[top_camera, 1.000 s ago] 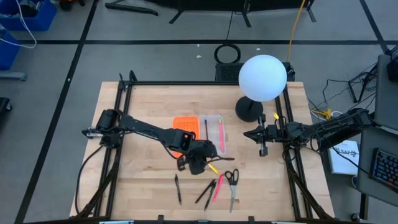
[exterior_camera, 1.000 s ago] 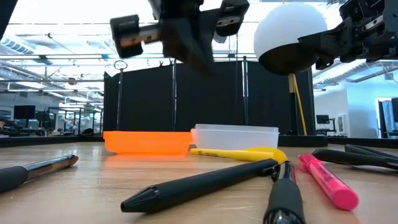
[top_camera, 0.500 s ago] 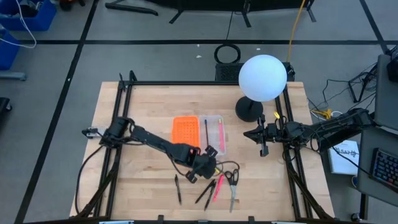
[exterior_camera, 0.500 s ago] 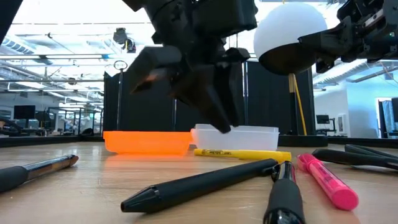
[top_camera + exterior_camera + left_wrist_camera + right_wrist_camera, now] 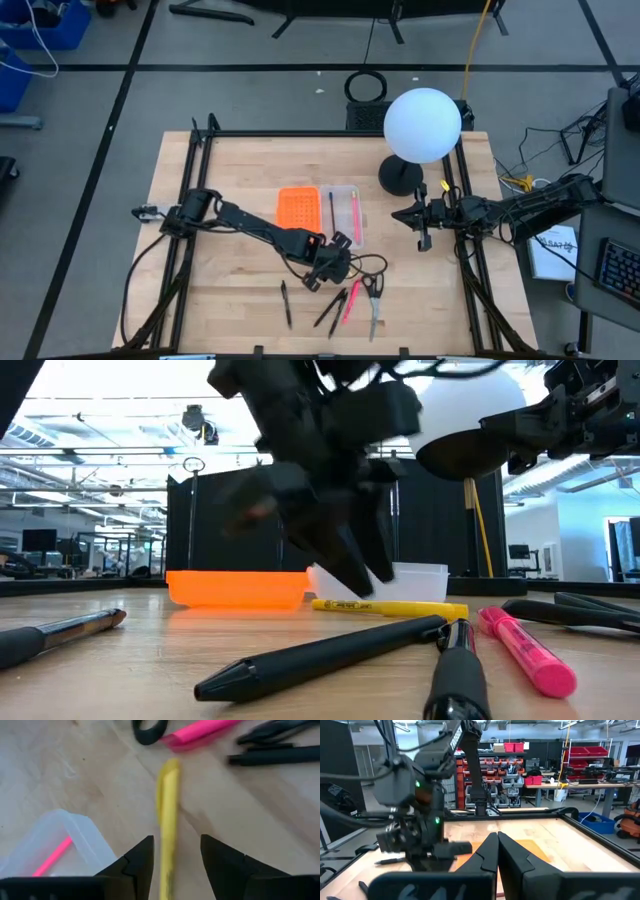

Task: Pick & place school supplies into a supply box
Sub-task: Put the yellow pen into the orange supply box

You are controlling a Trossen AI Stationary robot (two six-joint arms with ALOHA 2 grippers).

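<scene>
Yellow highlighter lies on the table just near of the supply box; our left gripper straddles it, jaws parted, nothing held. Next we must descend and close. Right gripper waits shut, far right.

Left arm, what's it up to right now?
The left gripper is low over the table by the clear half of the box, its fingers open on either side of a yellow pen that lies on the wood. The box already holds a pink pen. Black pens, a pink marker and scissors are still out. The right gripper waits shut at the table's right edge.
</scene>
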